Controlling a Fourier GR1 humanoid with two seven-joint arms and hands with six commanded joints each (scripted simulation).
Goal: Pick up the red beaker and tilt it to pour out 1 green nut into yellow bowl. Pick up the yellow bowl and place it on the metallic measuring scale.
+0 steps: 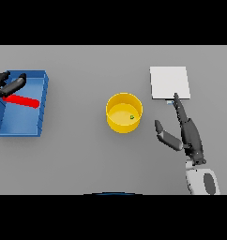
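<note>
I am steering the right hand, fingers straight and spread, beside the yellow bowl. A clumsy grasp risks tipping the bowl and spilling the green nut lying inside it. The metallic measuring scale is waiting up and right of the bowl. Well left of the bowl, the red beaker is lying in the blue tray, the left hand hovering relaxed over it.

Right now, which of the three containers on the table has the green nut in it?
The yellow bowl at the table's centre: a small green nut lies inside it. The blue bin on the left holds the red beaker; the metallic scale carries nothing.
</note>
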